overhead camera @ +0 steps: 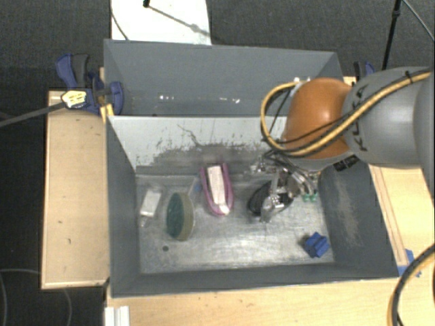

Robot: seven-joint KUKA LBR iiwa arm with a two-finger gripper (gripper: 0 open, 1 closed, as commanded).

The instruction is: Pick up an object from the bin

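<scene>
Pink case point(217, 189), green oval point(179, 216), blue block point(315, 244).

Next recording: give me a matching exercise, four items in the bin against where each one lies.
Things:
1. green oval pad
2. pink-and-white item
3. blue block
4. black item

Places:
A. right at the gripper
B. lower right corner of the bin floor
C. left part, beside a small pale piece
D. middle of the floor

Pairs: 1-C, 2-D, 3-B, 4-A
</scene>
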